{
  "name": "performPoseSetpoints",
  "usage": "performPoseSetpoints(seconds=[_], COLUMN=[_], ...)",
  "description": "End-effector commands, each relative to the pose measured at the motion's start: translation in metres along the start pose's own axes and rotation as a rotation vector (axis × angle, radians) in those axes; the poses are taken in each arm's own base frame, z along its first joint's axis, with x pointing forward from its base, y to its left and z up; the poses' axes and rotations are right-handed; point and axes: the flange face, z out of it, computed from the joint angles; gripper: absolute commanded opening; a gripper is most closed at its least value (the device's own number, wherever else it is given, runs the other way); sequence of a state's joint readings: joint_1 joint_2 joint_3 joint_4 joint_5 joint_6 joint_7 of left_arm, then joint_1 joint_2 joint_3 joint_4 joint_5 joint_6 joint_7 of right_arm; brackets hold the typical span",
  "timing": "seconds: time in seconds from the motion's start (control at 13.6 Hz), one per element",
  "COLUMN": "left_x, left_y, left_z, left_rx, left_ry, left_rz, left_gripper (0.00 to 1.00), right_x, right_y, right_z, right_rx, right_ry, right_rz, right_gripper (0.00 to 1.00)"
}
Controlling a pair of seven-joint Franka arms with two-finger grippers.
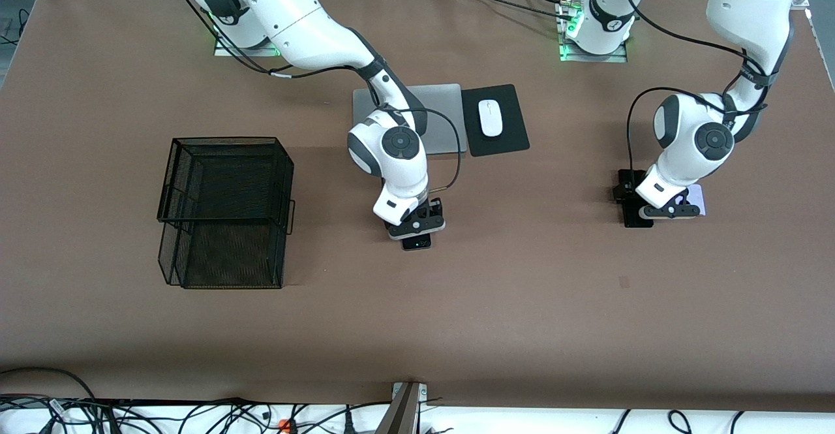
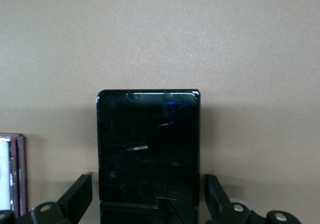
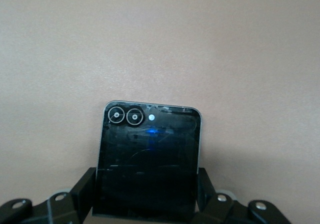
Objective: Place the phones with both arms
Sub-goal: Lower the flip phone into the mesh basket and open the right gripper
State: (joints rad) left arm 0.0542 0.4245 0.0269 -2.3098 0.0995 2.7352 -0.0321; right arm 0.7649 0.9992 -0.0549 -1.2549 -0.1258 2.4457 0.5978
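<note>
My right gripper [image 1: 417, 222] is low over the middle of the table, its fingers against both sides of the small black flip phone [image 1: 416, 243]. In the right wrist view the flip phone [image 3: 148, 159], with two round lenses, fills the gap between the fingers [image 3: 87, 189]. My left gripper [image 1: 668, 212] is low at the left arm's end of the table, open astride the long black slab phone [image 1: 631, 179]. In the left wrist view the slab phone [image 2: 148, 144] lies between the fingers [image 2: 77, 194] with a small gap on each side. The lavender phone [image 1: 697, 194] lies beside the slab, mostly hidden under the arm.
A black wire mesh basket [image 1: 222, 212] stands toward the right arm's end of the table. A silver laptop [image 1: 443, 117] and a white mouse [image 1: 490, 117] on a black pad [image 1: 509, 137] lie near the robots' bases.
</note>
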Motion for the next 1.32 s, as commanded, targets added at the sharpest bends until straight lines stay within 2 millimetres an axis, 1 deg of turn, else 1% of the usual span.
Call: performPoseSetpoints(seconds=[0.0, 0.07, 0.15, 0.22, 0.29, 0.37, 0.44, 0.51, 0.66, 0.73, 0.81, 0.88, 0.95, 1.1, 1.25], left_x=[0.001, 0.001, 0.002, 0.001, 0.001, 0.001, 0.002, 0.003, 0.003, 0.003, 0.003, 0.004, 0.005, 0.006, 0.006], left_y=[0.000, 0.000, 0.000, 0.000, 0.001, 0.003, 0.009, 0.008, 0.006, 0.006, 0.004, 0.002, 0.000, -0.001, -0.001], left_z=[0.007, 0.008, 0.008, 0.009, 0.010, 0.012, 0.014, 0.014, 0.014, 0.015, 0.014, 0.013, 0.012, 0.011, 0.012], left_rx=[-0.012, -0.012, -0.012, -0.012, -0.012, -0.013, -0.020, -0.026, -0.032, -0.037, -0.042, -0.045, -0.048, -0.048, -0.048], left_ry=[0.007, 0.005, 0.010, 0.007, 0.005, 0.002, 0.002, 0.005, 0.005, 0.003, 0.005, 0.008, 0.011, 0.013, 0.010], left_rz=[-0.016, -0.016, -0.014, -0.012, 0.004, 0.006, 0.014, 0.005, -0.005, -0.008, -0.012, -0.018, -0.022, -0.028, -0.031], left_gripper=[1.00, 1.00, 1.00, 1.00, 1.00, 1.00, 1.00, 1.00, 1.00, 1.00, 0.86, 0.73, 0.60, 0.38, 0.22], right_x=[0.017, 0.033, 0.049, 0.059, 0.071, 0.078, 0.083, 0.083, 0.074, 0.063, 0.048, 0.029, 0.012, -0.022, -0.050], right_y=[0.029, 0.041, 0.064, 0.091, 0.124, 0.155, 0.194, 0.224, 0.292, 0.321, 0.344, 0.365, 0.376, 0.403, 0.434], right_z=[-0.017, -0.059, -0.096, -0.120, -0.155, -0.182, -0.209, -0.231, -0.265, -0.275, -0.285, -0.288, -0.291, -0.285, -0.270], right_rx=[-0.120, -0.135, -0.149, -0.173, -0.189, -0.205, -0.222, -0.227, -0.215, -0.188, -0.173, -0.170, -0.160, -0.142, -0.128], right_ry=[-0.043, -0.047, -0.060, -0.095, -0.118, -0.153, -0.190, -0.224, -0.294, -0.330, -0.349, -0.369, -0.372, -0.372, -0.362], right_rz=[0.007, 0.035, 0.073, 0.113, 0.138, 0.134, 0.124, 0.100, 0.073, 0.082, 0.096, 0.115, 0.127, 0.165, 0.188], right_gripper=[0.21, 0.21, 0.21, 0.21, 0.22, 0.23, 0.23, 0.23, 0.23, 0.23, 0.23, 0.23, 0.22, 0.22, 0.22])
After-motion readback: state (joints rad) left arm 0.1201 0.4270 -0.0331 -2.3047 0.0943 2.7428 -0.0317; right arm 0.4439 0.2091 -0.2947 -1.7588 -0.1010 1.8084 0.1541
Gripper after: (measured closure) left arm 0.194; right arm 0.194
